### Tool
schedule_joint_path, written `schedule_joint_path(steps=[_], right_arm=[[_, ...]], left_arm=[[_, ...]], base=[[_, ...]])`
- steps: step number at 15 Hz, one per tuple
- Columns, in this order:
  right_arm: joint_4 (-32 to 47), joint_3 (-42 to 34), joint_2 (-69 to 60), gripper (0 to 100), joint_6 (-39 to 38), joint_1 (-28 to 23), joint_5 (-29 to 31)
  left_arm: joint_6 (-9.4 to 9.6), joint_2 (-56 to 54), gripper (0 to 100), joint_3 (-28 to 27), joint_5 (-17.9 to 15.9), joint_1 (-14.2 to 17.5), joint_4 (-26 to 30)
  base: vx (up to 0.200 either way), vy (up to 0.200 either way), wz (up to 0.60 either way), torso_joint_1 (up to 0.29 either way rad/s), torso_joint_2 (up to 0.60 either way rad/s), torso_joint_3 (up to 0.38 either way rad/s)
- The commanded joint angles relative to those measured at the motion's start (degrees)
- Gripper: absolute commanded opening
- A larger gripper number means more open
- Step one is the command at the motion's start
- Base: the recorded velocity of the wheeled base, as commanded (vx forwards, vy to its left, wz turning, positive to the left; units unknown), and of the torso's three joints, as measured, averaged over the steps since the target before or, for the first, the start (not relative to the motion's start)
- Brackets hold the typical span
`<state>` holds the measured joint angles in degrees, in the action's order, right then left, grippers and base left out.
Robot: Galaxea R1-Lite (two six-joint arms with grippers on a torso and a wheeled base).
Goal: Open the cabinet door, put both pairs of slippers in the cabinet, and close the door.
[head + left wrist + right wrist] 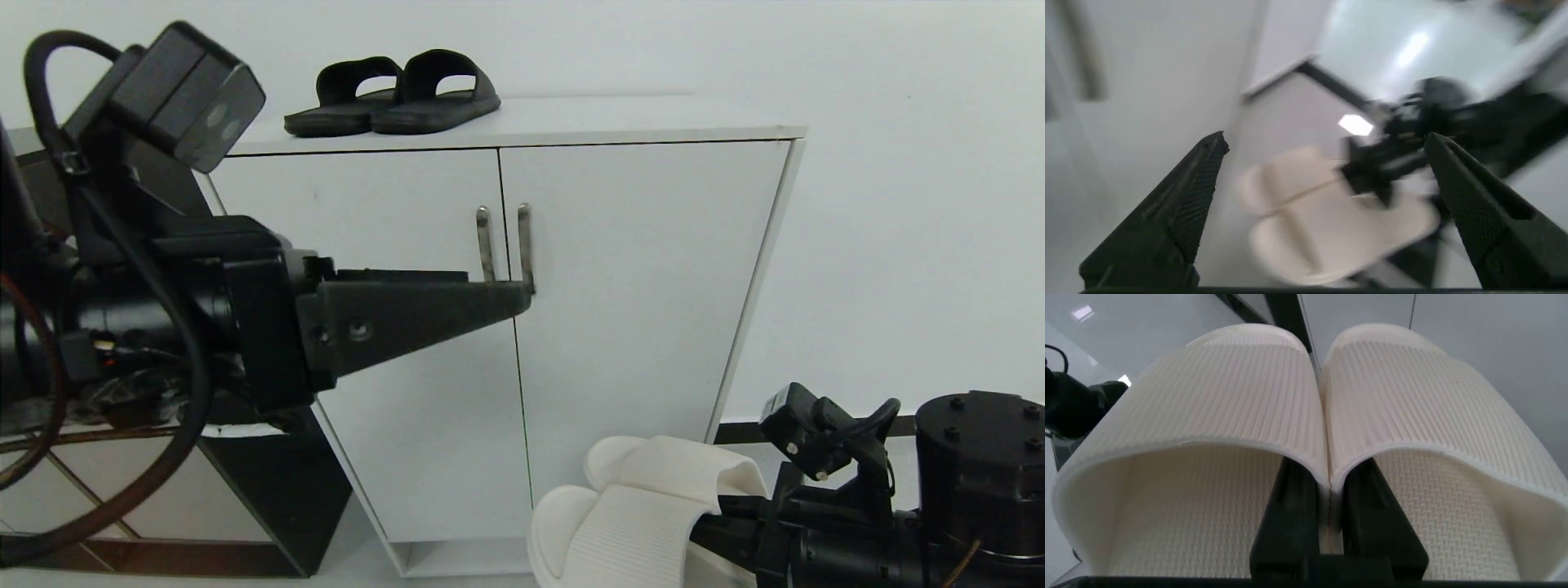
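Nearest, low on the right: pair of cream-white ribbed foam slippers [645,510], side by side, toes pointing toward the cabinet, held off the floor just in front of its base. Pinched by the right gripper [1331,531], one black finger slid under each strap and the two adjoining strap walls clamped between them. Higher and on the left, at mid-height of the cabinet front: left gripper [506,296], fingers spread well apart and holding nothing, tip right at the lower end of the right-hand slim metal bar handle [525,245]; contact cannot be told. Twin handle [485,243] just beside it, across the seam between the doors. Behind, tall white two-door cabinet [637,310], left door [367,204] and right door [645,286] both closed flush. On its top, toward the left: pair of black rubber slide slippers [392,98], lying touching each other. Farthest back, plain white wall [898,204].
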<state>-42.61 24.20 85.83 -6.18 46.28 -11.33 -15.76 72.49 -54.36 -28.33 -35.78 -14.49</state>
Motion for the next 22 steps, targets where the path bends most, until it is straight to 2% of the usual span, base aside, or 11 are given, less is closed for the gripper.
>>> schedule_joint_path(steps=[1,3,6,7,9,10,11,13,17,19,22], right_arm=[[-0.02,0.06,0.21,0,-0.06,0.04,-0.01],[-0.02,-0.03,0.3,0,0.03,0.04,-0.01],[-0.02,-0.03,0.12,0,0.03,0.04,-0.01],[-0.02,-0.03,0.04,0,0.03,0.04,-0.01],[-0.02,-0.03,0.21,0,0.03,0.04,-0.01],[-0.02,-0.03,0.3,0,0.03,0.04,-0.01],[-0.02,0.06,0.3,0,0.03,0.04,-0.1],[-0.02,0.06,0.39,0,0.12,0.04,-0.1],[-0.02,0.06,0.47,0,0.03,0.04,-0.1],[-0.02,0.06,0.47,0,0.03,0.04,-0.1],[-0.02,-0.03,0.47,0,0.03,0.04,-0.1]], left_arm=[[-4.98,4.77,100,-4.44,-5.24,1.06,-0.18],[-4.89,10.66,100,-8.22,-5.77,2.12,-0.27],[-1.64,15.49,100,-12.0,4.25,-0.26,-0.18],[0.65,16.9,100,-12.97,7.24,-1.75,-0.18],[1.35,18.48,100,-14.37,6.71,0.01,-0.1],[1.17,18.75,100,-14.72,4.25,1.94,-0.01],[0.29,18.66,100,-15.08,-1.55,4.4,0.08],[0.03,20.24,100,-16.31,-5.07,6.95,-0.01],[0.29,22.52,100,-18.24,-4.45,8.18,-0.1],[0.38,23.14,100,-18.94,-1.38,8.18,-0.1],[0.91,24.72,100,-19.82,0.47,9.15,-0.18]], base=[[0.0,0.0,0.0,0.0,0.0,0.0],[0.0,0.0,0.0,0.0,0.0,0.0],[0.0,0.0,0.0,0.0,0.0,0.0],[0.0,0.0,0.0,0.0,0.0,0.0],[0.0,0.0,0.0,0.0,0.0,0.0],[0.0,0.0,0.0,0.0,0.0,0.0],[0.0,0.0,0.0,0.0,0.0,0.0],[0.0,0.0,0.0,0.0,0.0,0.0],[0.0,0.0,0.0,0.0,0.0,0.0],[0.0,0.0,0.0,0.0,0.0,0.0],[0.0,0.0,0.0,0.0,0.0,0.0]])
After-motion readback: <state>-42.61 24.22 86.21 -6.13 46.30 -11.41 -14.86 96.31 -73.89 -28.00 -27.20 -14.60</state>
